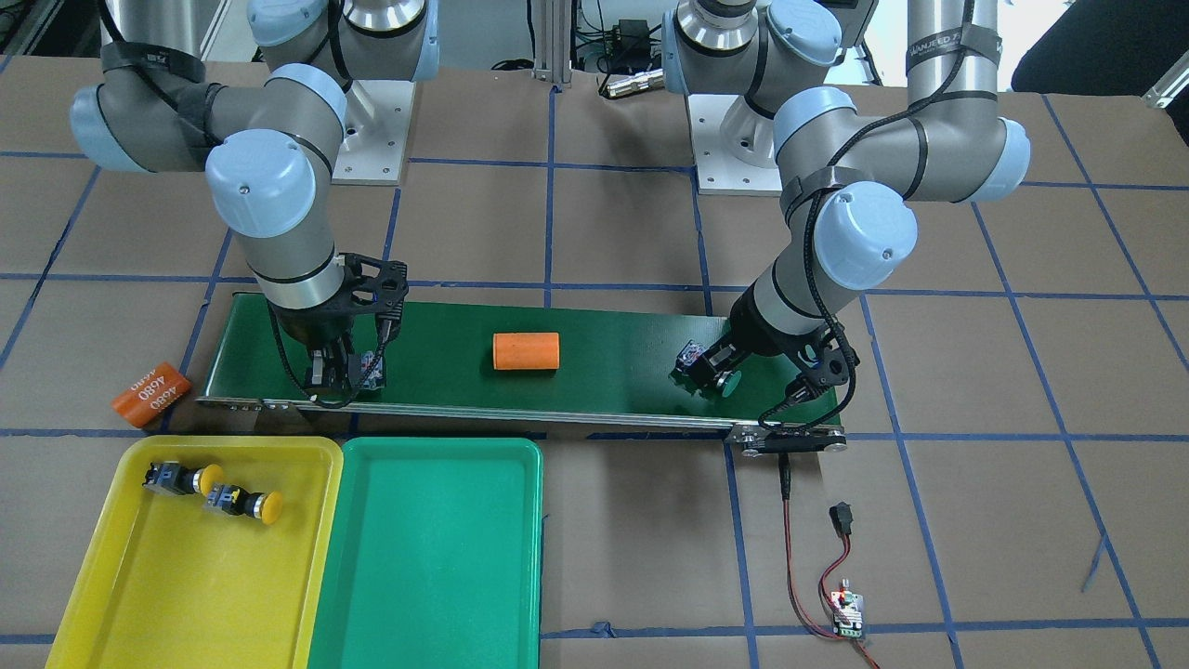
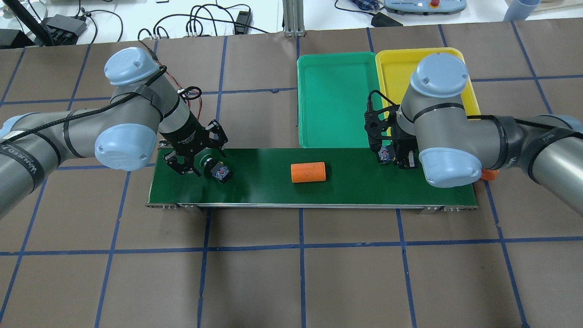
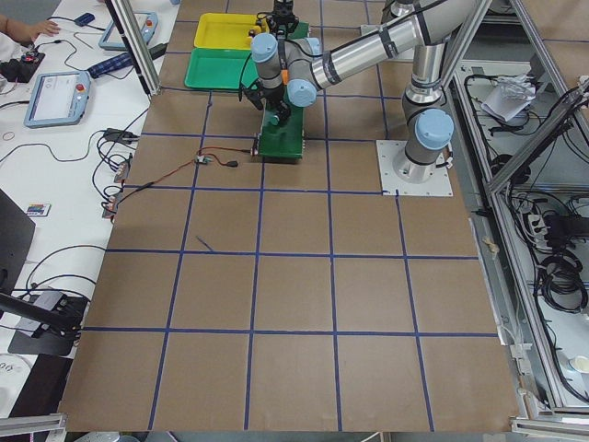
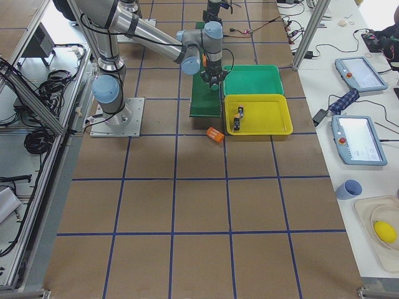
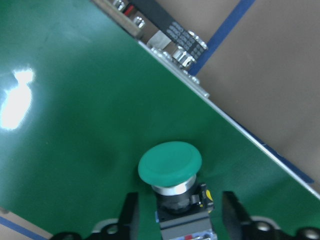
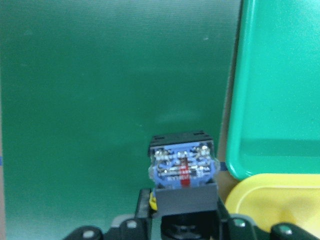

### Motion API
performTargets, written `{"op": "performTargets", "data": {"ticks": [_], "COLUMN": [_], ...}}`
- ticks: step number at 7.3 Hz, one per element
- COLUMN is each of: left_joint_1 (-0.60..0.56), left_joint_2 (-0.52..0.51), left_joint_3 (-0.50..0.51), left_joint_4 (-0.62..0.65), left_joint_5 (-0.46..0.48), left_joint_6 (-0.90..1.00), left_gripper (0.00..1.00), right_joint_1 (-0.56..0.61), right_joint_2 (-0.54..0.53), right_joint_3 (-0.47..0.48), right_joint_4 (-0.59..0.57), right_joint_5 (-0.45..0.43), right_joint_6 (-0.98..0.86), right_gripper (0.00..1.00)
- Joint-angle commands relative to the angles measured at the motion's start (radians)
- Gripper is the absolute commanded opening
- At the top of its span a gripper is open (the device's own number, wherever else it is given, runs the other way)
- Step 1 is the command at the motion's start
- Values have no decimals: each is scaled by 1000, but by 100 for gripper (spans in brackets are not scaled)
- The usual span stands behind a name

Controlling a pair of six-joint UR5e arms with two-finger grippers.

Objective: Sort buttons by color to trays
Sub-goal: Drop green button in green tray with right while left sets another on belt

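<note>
Jaws of left gripper point(image 5: 178, 206) straddle green-capped button point(image 5: 170, 162).

Robotics lab, clearly: two arms point(image 2: 68, 136) bolted to a taped-grid table point(image 3: 276, 304), teach pendants point(image 4: 358, 137), cables point(image 2: 200, 20), aluminium framing point(image 4: 310, 31).
</note>
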Motion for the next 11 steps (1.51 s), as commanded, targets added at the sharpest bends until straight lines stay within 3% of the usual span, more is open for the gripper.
{"op": "performTargets", "data": {"ticks": [1, 2, 3, 4, 5, 6, 8, 11], "left_joint_1": [-1, -1, 2, 2, -1, -9, -15, -18], "left_joint_2": [82, 123, 157, 188, 218, 203, 154, 142], "left_joint_3": [102, 187, 254, 283, 291, 300, 398, 404], "left_joint_4": [-117, -256, -388, -465, -481, -478, -513, -511], "left_joint_5": [-1, 7, 19, 89, 131, 134, 128, 125], "left_joint_6": [154, 280, 449, 585, 604, 605, 623, 649], "left_gripper": [100, 100, 100, 100, 100, 100, 100, 100], "right_joint_1": [0, 8, 27, 25, 20, 20, 12, -5], "right_joint_2": [151, 185, 195, 215, 216, 216, 203, 111], "right_joint_3": [-193, -226, -237, -242, -243, -245, -234, -185], "right_joint_4": [29, 27, 17, 15, 15, 18, 32, 118], "right_joint_5": [12, 23, 100, 93, 92, 90, 83, 63], "right_joint_6": [0, -3, -3, -16, -16, -14, -16, -13], "right_gripper": [5, 8, 18, 28, 80, 100, 100, 100]}}
